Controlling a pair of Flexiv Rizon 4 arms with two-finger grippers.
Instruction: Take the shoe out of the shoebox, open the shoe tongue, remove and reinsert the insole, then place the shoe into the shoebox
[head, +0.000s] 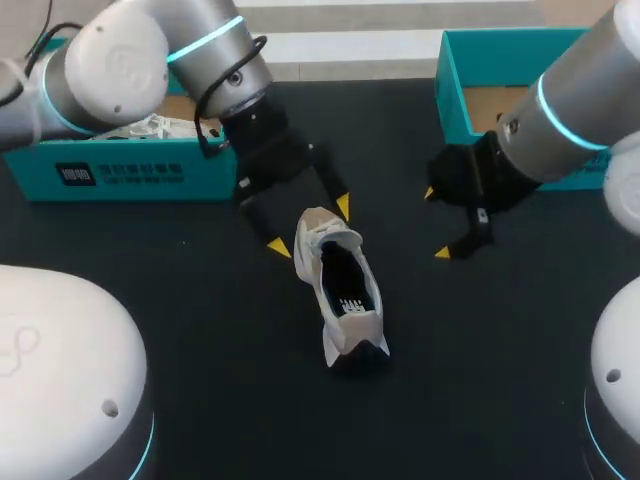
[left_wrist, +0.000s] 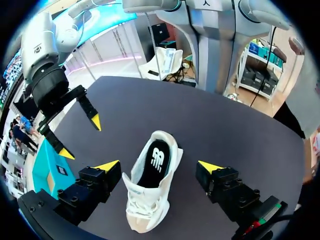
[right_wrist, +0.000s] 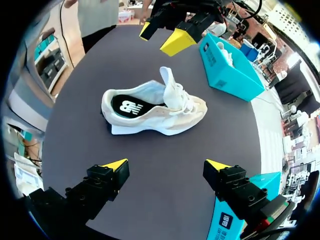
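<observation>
A cream-white shoe (head: 340, 290) stands upright on the dark table, its tongue raised and a black insole (left_wrist: 153, 164) lying inside. My left gripper (head: 308, 228) hangs open over the shoe's toe end, one yellow tip on each side, touching nothing. In the left wrist view the shoe (left_wrist: 150, 187) sits between the open fingers of my left gripper (left_wrist: 158, 166). My right gripper (head: 436, 223) stands open to the shoe's right, apart from it. From the right wrist the shoe (right_wrist: 155, 108) lies ahead of my right gripper (right_wrist: 166, 164), with the left gripper (right_wrist: 167, 34) beyond it.
A teal shoebox (head: 120, 165) holding a white shoe stands at the back left. A second open teal box (head: 455, 85) with a brown inside stands at the back right, partly behind my right arm.
</observation>
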